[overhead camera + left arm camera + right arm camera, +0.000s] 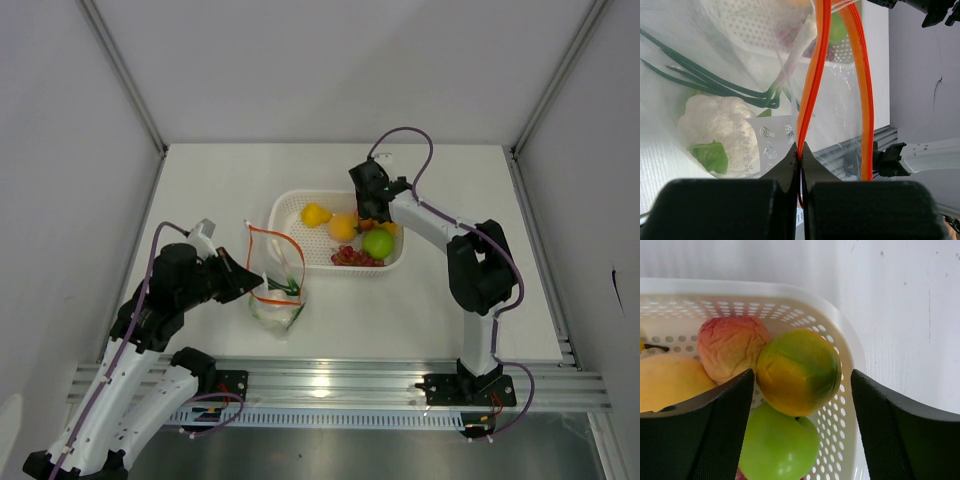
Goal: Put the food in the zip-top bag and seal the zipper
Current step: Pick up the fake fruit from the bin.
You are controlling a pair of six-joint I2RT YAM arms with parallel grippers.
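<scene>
The clear zip-top bag [277, 290] stands by my left gripper [247, 281], with its red-orange zipper [263, 232] hanging open. In the left wrist view my left gripper [801, 149] is shut on the zipper strip [811, 90]; a white cauliflower [715, 125] and green onions [705, 82] lie inside the bag [840, 115]. My right gripper [371, 214] is open over the white basket [288, 205]. In the right wrist view its fingers [801, 390] stand either side of an orange-green fruit [797, 371], without touching it. A peach [730, 347], a green apple [777, 445] and an orange [667, 385] lie around it.
The basket also holds a pear [315, 214], an orange [343, 227], the green apple [378, 243] and dark red grapes [352, 258]. The basket rim [845, 335] is close to my right finger. White walls enclose the table on three sides.
</scene>
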